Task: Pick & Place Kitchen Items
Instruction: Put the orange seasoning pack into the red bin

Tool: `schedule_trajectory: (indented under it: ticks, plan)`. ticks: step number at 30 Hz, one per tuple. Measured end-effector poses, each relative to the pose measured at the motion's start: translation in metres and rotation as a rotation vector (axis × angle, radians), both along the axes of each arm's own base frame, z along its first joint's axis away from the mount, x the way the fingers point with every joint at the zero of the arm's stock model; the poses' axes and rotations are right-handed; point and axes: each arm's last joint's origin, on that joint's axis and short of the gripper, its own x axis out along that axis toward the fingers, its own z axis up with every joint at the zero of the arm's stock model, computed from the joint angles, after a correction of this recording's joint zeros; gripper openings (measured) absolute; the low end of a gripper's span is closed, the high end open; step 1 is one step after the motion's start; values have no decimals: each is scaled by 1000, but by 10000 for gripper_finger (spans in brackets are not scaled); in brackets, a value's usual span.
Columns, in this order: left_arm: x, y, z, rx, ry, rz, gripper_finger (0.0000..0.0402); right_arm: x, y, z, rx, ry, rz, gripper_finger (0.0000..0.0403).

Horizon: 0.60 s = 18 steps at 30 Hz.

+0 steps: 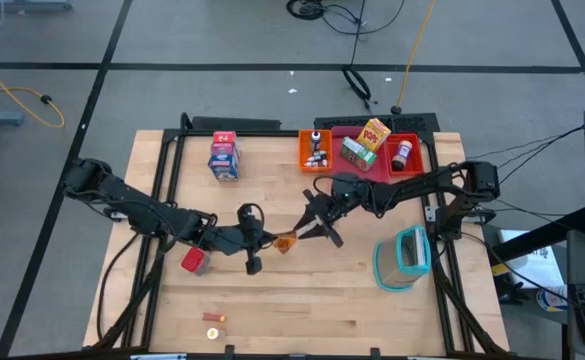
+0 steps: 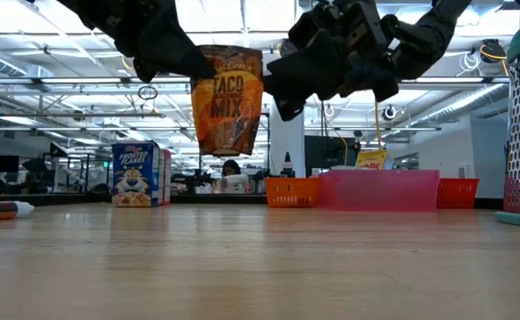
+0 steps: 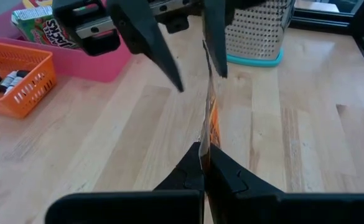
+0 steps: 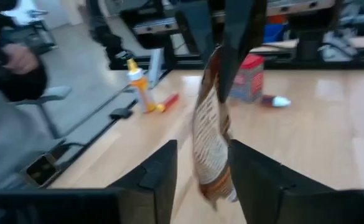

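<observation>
Mid-handover: the left gripper [image 1: 268, 240] clamps the taco pouch [image 1: 286, 241] aloft, the right gripper [image 1: 312, 226] straddles it with parted fingers; several items still lie untrayed.

**Surfaces and materials**

The bench [image 1: 302, 300] is pale, smooth wood planking with a matt finish. The taco mix pouch [image 2: 228, 100] looks like glossy, crinkled foil. The orange basket [image 3: 17, 84] is perforated plastic. The cereal carton [image 2: 135, 174] is printed card.

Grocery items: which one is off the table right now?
The orange taco mix pouch. It hangs in the air, pinched shut in the left gripper, the right gripper open around it. The Frosted Flakes box and the others rest on wood or in trays.
</observation>
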Motion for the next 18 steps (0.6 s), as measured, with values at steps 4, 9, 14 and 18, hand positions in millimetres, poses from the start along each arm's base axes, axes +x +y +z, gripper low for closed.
schedule_trajectory:
  ticks: [4,9,14,18]
  plan:
    - [1,0,2,-3,-24,-3,0,2,8,1,-50,-26,-67,151]
    - [3,-1,5,20,-52,-6,0,3,15,6,-59,-84,-45,150]
    - [3,-1,5,27,-50,-8,0,4,16,13,-56,-155,-46,138]
    - [3,0,5,29,-50,-6,0,5,17,15,-52,-176,-56,124]
